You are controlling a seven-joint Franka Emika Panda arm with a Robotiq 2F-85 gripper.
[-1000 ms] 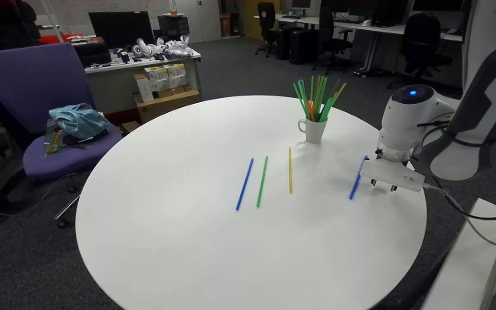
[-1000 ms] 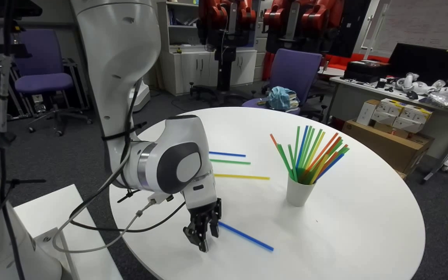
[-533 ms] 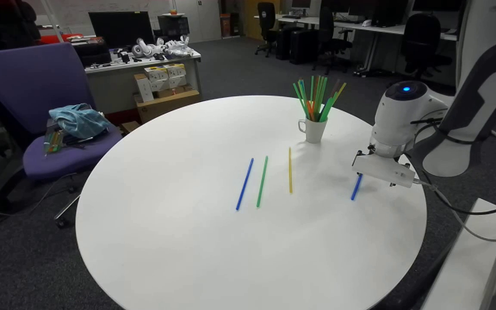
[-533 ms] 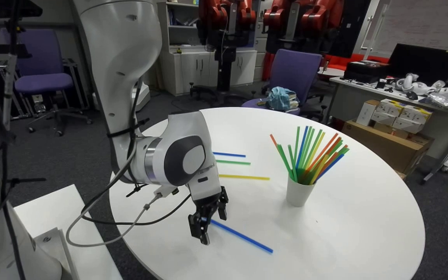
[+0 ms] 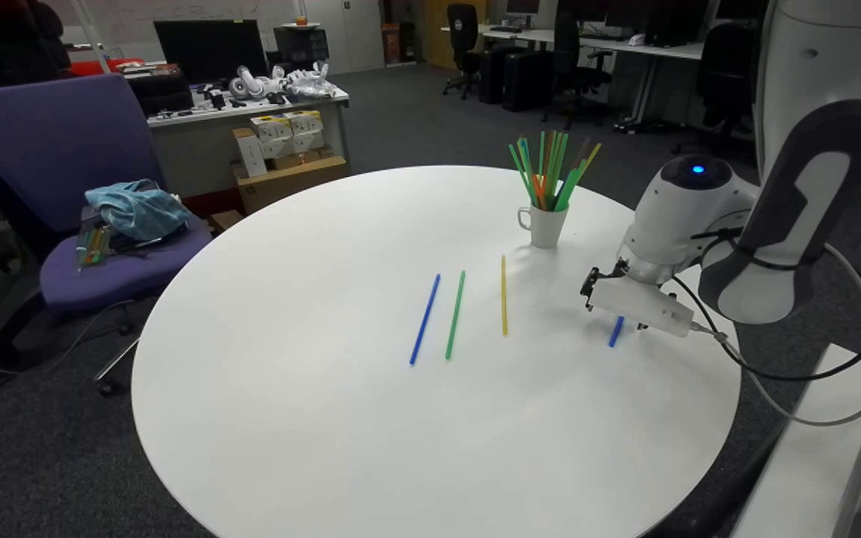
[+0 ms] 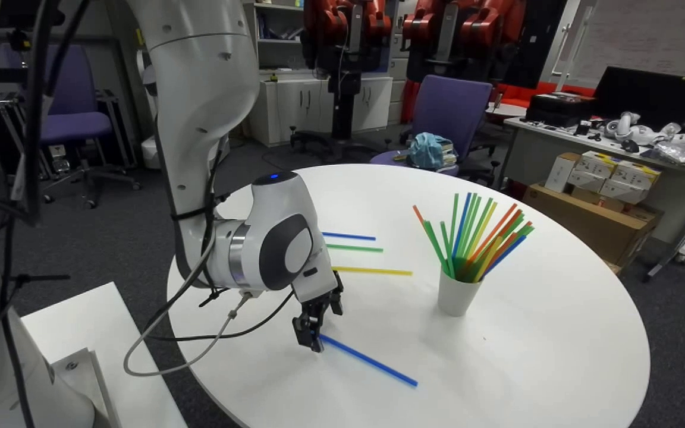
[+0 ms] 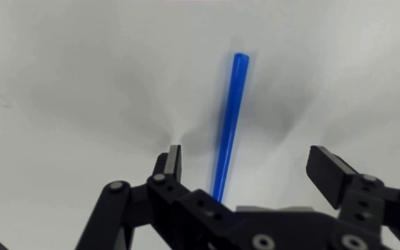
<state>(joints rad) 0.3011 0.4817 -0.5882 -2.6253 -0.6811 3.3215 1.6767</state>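
Note:
My gripper is open and empty above a blue straw lying on the white table. In the wrist view the straw runs between the spread fingers, nearer the left one; its lower end is hidden behind the gripper. In an exterior view the gripper is over one end of this blue straw. In an exterior view the gripper hides much of the straw. Whether a finger touches the table cannot be told. A white mug with many coloured straws stands farther along the table.
Another blue straw, a green straw and a yellow straw lie side by side on the round white table. A purple chair holding a blue cloth stands beyond the table's edge.
The arm and open gripper have moved left in an exterior view, over the near blue straw, and the gripper has turned. That straw has shifted slightly. The other straws and the mug have not moved.

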